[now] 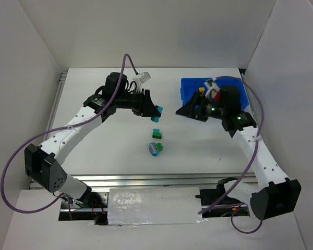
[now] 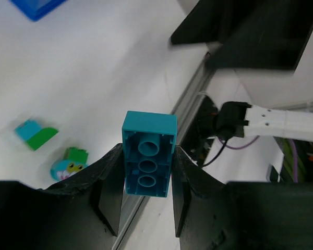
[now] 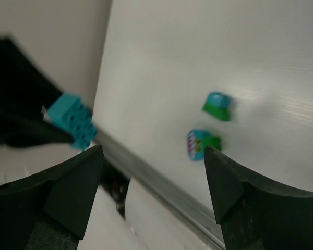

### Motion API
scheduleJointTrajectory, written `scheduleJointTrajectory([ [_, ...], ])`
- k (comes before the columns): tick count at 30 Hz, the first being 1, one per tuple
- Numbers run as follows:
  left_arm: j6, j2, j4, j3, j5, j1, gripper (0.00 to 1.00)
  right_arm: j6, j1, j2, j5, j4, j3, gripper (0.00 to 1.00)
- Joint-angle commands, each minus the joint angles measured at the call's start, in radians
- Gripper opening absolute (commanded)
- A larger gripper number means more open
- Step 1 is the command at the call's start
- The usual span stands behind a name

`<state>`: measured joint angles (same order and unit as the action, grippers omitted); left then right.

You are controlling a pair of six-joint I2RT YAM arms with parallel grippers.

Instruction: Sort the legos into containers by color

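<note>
left claw [image 2: 146, 179]: clamped on a teal brick [image 2: 148, 154], the brick's hollow underside facing the wrist camera; held off the table [image 1: 104, 146], well left of the blue tray [image 1: 188, 89]. right claw [image 3: 154, 177]: jaws spread wide, nothing between them; poised at the tray's near-left corner. loose on the table between the arms: one green-and-teal brick [image 1: 156, 134]; just nearer, one rounded teal-and-green piece [image 1: 155, 149] with a printed face. tray compartments: mostly hidden behind the right arm, contents not readable.
</note>
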<state>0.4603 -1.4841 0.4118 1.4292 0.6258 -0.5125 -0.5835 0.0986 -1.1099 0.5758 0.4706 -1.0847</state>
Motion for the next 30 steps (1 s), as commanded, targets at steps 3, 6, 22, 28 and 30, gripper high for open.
scheduleJointTrajectory([
  [3,0.115,0.064,-0.272,-0.078,0.216,-0.004,0.0,0.146,0.315,0.027,0.327,-0.179,0.034,0.85],
  [6,0.146,0.106,-0.303,-0.116,0.2,-0.004,0.0,-0.007,0.354,0.064,0.438,-0.435,0.148,0.84],
  [22,0.515,0.321,-0.64,-0.335,0.129,-0.009,0.0,-0.242,0.47,0.18,0.167,-0.944,0.352,0.81],
  [28,0.616,0.37,-0.712,-0.407,0.124,-0.018,0.0,-0.262,0.51,0.13,0.113,-1.036,0.324,0.8],
  [30,0.623,0.38,-0.709,-0.417,0.105,-0.03,0.0,-0.274,0.516,0.116,0.098,-1.059,0.327,0.77],
])
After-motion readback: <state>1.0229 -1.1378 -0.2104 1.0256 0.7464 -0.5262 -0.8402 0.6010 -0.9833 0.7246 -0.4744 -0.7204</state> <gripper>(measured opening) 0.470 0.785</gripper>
